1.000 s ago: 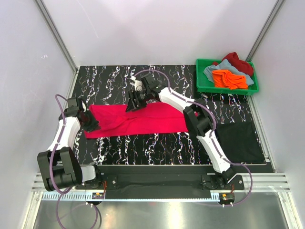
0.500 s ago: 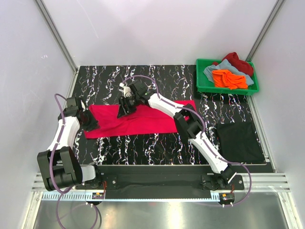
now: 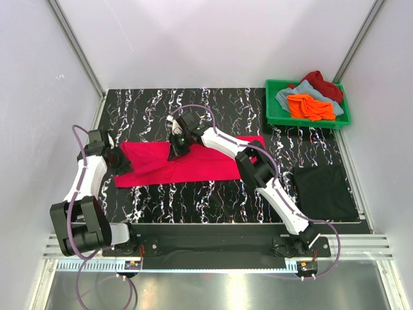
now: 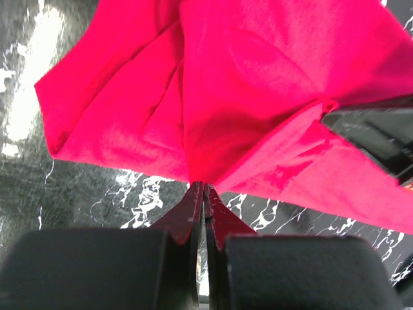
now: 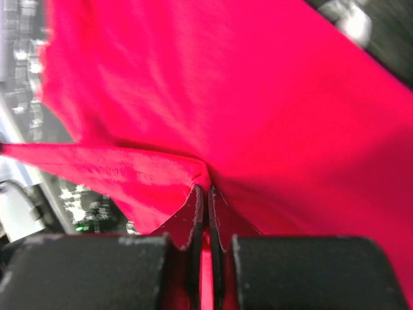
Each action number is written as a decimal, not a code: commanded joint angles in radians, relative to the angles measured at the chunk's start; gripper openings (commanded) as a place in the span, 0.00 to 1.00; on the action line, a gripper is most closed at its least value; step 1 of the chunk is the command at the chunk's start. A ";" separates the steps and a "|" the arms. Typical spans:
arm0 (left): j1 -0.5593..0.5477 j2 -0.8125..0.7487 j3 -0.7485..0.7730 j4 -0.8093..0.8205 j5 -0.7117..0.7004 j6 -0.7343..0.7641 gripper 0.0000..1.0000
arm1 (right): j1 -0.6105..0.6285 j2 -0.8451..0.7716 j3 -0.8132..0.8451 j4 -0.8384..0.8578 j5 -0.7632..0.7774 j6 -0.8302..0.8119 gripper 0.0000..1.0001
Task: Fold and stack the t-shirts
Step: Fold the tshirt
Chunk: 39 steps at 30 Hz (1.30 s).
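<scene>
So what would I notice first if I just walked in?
The bright pinkish-red t-shirt spread across the middle of the dark marbled table jumps out first. Both arms pinch it: the left gripper at its left end, the right gripper at a fold in its middle. At the back right, a green crate holds other shirts.

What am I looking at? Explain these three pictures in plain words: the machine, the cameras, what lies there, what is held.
A white-and-black left arm and right arm are bolted at a table's near edge. One picture looks down from above; the other two come from a camera on each wrist. On the black marbled table lies a bright pinkish-red cloth t-shirt. The left arm's fingers are shut on its left end; the right arm's fingers are shut on cloth midway between its far and near edges. A green plastic crate holds an orange shirt, a grey-blue shirt and a dark red shirt.
</scene>
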 commanded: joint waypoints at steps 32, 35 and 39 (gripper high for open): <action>0.002 0.363 0.363 0.073 0.011 0.018 0.05 | -0.034 -0.066 0.041 0.013 0.174 0.136 0.07; 0.002 0.403 0.400 0.071 0.023 0.013 0.06 | -0.040 -0.061 0.031 0.013 0.155 0.142 0.07; -0.001 0.447 0.447 0.079 0.043 -0.004 0.06 | -0.045 -0.072 0.000 0.012 0.146 0.146 0.07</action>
